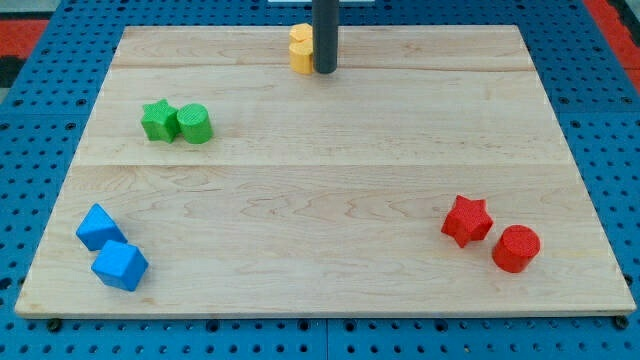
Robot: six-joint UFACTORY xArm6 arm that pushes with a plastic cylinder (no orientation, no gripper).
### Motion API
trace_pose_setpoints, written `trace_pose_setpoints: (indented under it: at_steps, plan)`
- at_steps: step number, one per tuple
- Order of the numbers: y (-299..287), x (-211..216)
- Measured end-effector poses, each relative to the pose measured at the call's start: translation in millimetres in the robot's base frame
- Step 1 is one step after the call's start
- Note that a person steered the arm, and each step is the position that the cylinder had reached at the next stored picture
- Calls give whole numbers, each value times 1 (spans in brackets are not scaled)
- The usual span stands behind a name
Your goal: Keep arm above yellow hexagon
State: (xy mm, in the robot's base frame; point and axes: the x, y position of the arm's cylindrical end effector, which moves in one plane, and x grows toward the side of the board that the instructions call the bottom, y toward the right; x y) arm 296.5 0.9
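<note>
A yellow block (299, 58), the hexagon as far as I can make out, sits near the top edge of the wooden board (330, 190), a little left of centre. A second yellow block (299, 35) lies just above it, and my rod partly hides both. My tip (325, 71) rests on the board touching the right side of the lower yellow block.
A green star (157, 119) and a green cylinder (194, 124) sit together at upper left. Two blue blocks (101, 228) (120, 265) lie at lower left. A red star (467, 220) and a red cylinder (515, 248) lie at lower right.
</note>
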Motion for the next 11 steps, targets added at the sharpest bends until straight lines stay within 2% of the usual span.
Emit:
trace_pose_setpoints:
  at_steps: [1, 3, 4, 6, 7, 8, 9, 10, 11]
  plan:
    - [-35, 31]
    - [-156, 26]
    - [-183, 26]
    - [-159, -23]
    - [-115, -23]
    - [-118, -26]
    - [-103, -86]
    - [-81, -105]
    - [-54, -103]
